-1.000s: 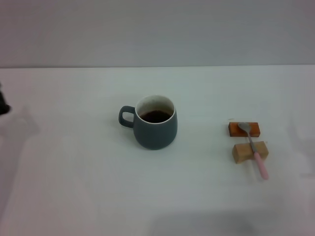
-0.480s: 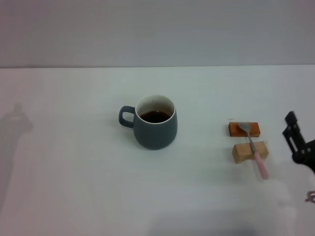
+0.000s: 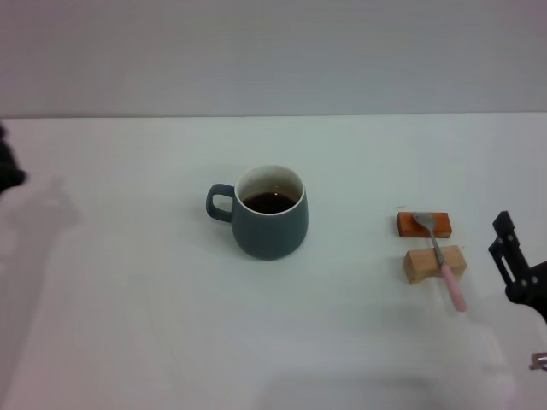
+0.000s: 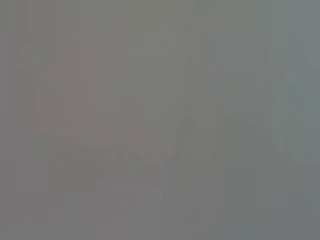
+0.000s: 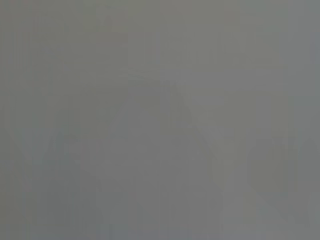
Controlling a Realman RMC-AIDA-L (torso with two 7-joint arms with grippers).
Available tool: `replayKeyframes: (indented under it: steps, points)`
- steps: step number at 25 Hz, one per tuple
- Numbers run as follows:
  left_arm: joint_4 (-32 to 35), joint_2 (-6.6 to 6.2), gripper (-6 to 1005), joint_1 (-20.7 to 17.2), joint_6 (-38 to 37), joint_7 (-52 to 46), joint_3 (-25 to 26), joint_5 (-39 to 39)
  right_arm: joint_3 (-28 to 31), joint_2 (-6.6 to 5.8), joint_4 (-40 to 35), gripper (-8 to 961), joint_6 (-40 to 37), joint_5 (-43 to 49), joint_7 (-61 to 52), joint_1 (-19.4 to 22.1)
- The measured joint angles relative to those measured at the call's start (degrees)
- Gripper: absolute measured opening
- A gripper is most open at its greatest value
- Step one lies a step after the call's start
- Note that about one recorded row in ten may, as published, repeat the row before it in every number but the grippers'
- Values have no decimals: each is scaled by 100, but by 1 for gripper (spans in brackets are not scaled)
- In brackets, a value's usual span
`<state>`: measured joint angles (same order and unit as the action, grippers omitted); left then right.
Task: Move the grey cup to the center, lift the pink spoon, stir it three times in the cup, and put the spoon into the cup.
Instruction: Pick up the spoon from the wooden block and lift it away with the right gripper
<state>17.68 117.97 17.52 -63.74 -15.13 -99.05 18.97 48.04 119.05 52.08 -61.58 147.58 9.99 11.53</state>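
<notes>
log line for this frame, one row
grey cup: centre | pink spoon: on blocks | right gripper: beside spoon | left gripper: left edge

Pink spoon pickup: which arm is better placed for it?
Right, probably. The right gripper sits at the table's right edge just beside the pink spoon on its wooden blocks; the left gripper is far left, beyond the grey cup.

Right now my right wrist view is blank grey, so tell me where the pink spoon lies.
Observer: The pink spoon lies across two blocks, with its bowl on the orange block and its neck on the tan block.
Operator: Place the right gripper for me.
Observer: The right gripper is at the head view's right edge, beside the spoon's handle and not touching it.
Operator: Now the grey cup.
Observer: The grey cup stands upright mid-table, with its handle toward the robot's left.
</notes>
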Motion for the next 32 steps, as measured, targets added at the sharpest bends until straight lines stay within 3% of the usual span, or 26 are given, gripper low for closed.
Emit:
replayKeyframes:
  steps: [6, 17, 23, 32]
  points:
    - [-471, 50, -2, 465, 402, -3, -975, -143, 236, -16, 362, 675, 66, -20, 651, 94]
    - [156, 113, -2, 290, 813, -148, -2337, -115, 1194, -58, 879, 676, 552, -24, 815, 41]
    - [707, 112, -2, 279, 1257, -185, -2682, -85, 1353, -60, 851, 676, 587, -23, 815, -96]
    - [974, 111, -2, 435, 1648, -377, -2852, -78, 1488, -57, 803, 676, 651, -27, 787, -175]
